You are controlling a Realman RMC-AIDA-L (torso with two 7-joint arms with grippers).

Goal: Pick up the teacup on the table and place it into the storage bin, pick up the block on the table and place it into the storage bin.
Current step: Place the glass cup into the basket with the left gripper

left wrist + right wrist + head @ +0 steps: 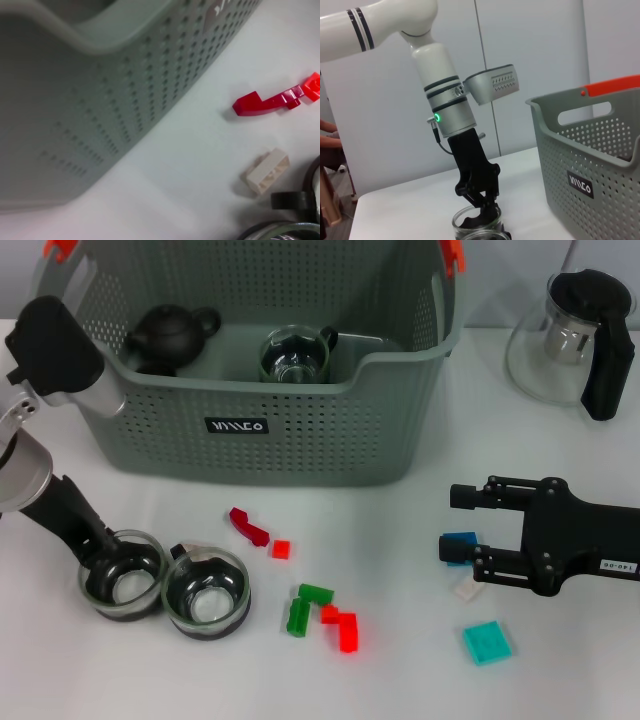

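Note:
Two glass teacups stand on the table at the front left, one (122, 585) beside the other (205, 592). My left gripper (103, 547) is down at the rim of the left one, which shows in the right wrist view as teacup (476, 226) under the left gripper (481, 212). My right gripper (456, 523) is open and raised at the right, with a blue block (462, 543) by its nearer finger. The grey storage bin (300, 445) holds a black teapot (170, 332) and a glass teacup (295, 355).
Loose blocks lie in front of the bin: red (248, 527), small red (281, 549), green (305, 605), red (342, 625), white (467, 587), teal (487, 642). A glass pitcher (570, 340) stands at the back right. The left wrist view shows the bin wall (100, 100) and a white block (267, 172).

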